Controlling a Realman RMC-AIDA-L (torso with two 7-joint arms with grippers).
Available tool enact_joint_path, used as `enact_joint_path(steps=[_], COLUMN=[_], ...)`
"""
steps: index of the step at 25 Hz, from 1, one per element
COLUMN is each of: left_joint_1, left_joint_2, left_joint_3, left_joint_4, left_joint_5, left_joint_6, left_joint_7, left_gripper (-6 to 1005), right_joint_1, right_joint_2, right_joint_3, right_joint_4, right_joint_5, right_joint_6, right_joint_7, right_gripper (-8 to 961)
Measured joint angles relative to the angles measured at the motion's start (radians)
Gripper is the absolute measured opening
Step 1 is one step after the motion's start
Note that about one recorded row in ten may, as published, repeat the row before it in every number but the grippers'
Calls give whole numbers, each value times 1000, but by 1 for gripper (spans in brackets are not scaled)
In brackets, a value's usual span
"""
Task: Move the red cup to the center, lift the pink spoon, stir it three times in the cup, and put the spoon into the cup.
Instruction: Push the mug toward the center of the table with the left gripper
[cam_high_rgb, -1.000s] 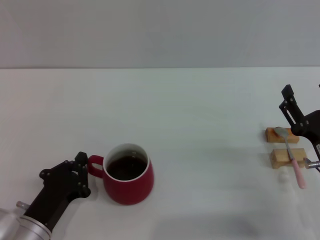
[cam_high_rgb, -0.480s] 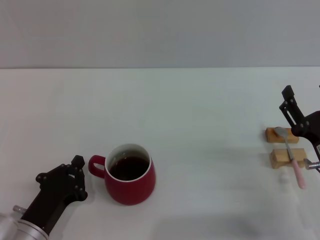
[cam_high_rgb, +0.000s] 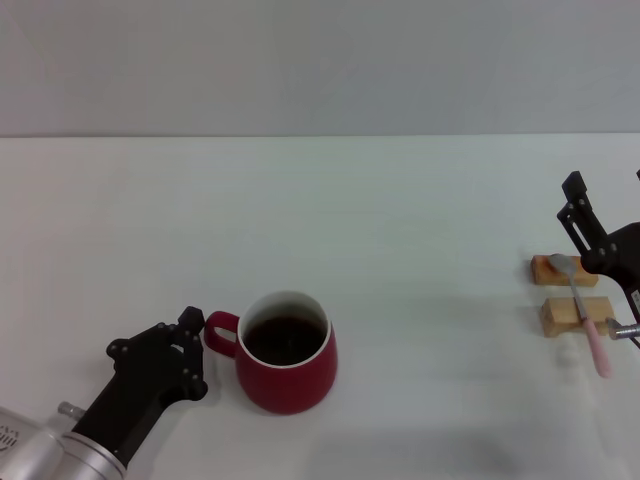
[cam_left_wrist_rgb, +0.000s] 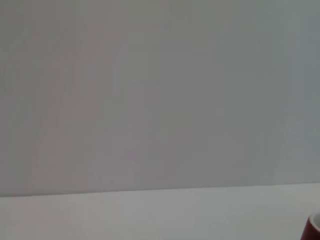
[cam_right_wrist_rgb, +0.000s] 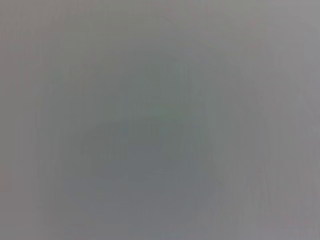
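The red cup (cam_high_rgb: 288, 368) stands on the white table, left of the middle and near the front. It holds dark liquid and its handle (cam_high_rgb: 218, 333) points left. My left gripper (cam_high_rgb: 190, 328) is at the handle, touching or almost touching it. A sliver of the cup also shows in the left wrist view (cam_left_wrist_rgb: 313, 229). The pink spoon (cam_high_rgb: 583, 314) lies across two wooden blocks at the far right, bowl toward the back. My right gripper (cam_high_rgb: 606, 200) hangs just behind and above the spoon with its jaws spread, holding nothing. The right wrist view shows only plain grey.
Two small tan wooden blocks, one behind (cam_high_rgb: 545, 270) and one in front (cam_high_rgb: 560, 317), carry the spoon near the table's right edge. The white table (cam_high_rgb: 400, 220) stretches back to a grey wall.
The cup has slid to the right, toward the middle. My left gripper drew back a little from the handle, then came forward and right with the cup. The right arm and spoon have not moved.
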Motion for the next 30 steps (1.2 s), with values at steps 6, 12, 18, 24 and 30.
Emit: enact_joint_path(steps=[6, 12, 18, 24, 30], left_joint_1=[-1, 19, 26, 22, 8], left_joint_2=[0, 5, 5, 3, 2], left_joint_3=[3, -29, -40, -41, -26], left_joint_4=[0, 5, 7, 1, -14], left_joint_5=[0, -6, -5, -1, 1], left_joint_6=[-1, 10, 20, 17, 5], left_joint_7=[0, 0, 0, 0, 0], left_gripper=[-3, -2, -2, -1, -1], right_joint_1=[0, 0, 0, 1, 2], right_joint_2=[1, 1, 0, 0, 0], right_joint_3=[0, 1, 5, 6, 9], right_joint_4=[-1, -3, -4, -4, -6], right_joint_5=[0, 0, 0, 0, 0], right_joint_6=[1, 1, 1, 1, 17], right_joint_7=[0, 0, 0, 0, 0], right_gripper=[707, 708, 707, 708, 707])
